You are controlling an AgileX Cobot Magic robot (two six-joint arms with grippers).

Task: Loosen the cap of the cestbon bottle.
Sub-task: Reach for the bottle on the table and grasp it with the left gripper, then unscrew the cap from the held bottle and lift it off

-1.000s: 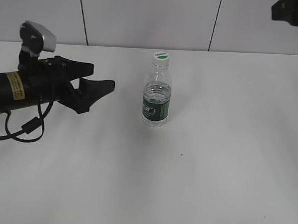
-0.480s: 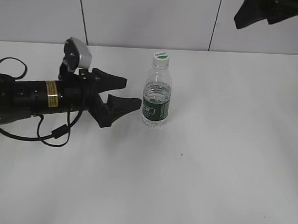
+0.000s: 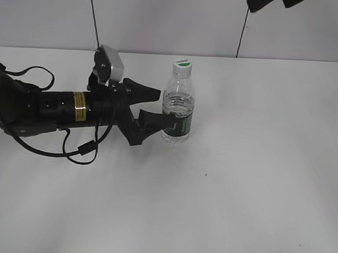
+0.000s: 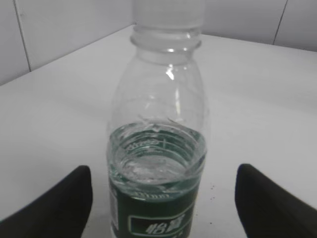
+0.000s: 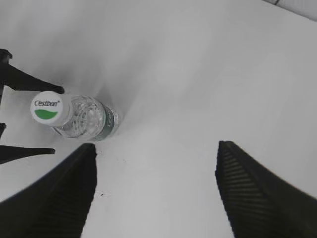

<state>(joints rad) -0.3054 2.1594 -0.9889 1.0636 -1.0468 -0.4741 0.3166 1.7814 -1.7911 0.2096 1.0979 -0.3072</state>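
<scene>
The cestbon bottle (image 3: 178, 107) stands upright on the white table, clear with a dark green label. Its white cap (image 3: 182, 64) with a green patch is on the neck. My left gripper (image 3: 165, 106) lies level with the table, open, its two black fingers reaching either side of the bottle's lower body without clear contact. In the left wrist view the bottle (image 4: 157, 148) fills the middle between the fingers (image 4: 59, 203). My right gripper (image 5: 156, 148) is open and empty, high above the table. It looks down on the cap (image 5: 47, 108) and bottle (image 5: 94, 121), which sit left of it.
The white table (image 3: 240, 181) has a grey tiled wall behind it. The left arm's black cable (image 3: 82, 150) loops on the table to the left of the bottle. The right gripper's tip (image 3: 266, 1) shows at the top edge of the exterior view.
My left arm has moved right across the table until its open fingers reach the bottle's sides. My right gripper has moved left along the top of the exterior view.
</scene>
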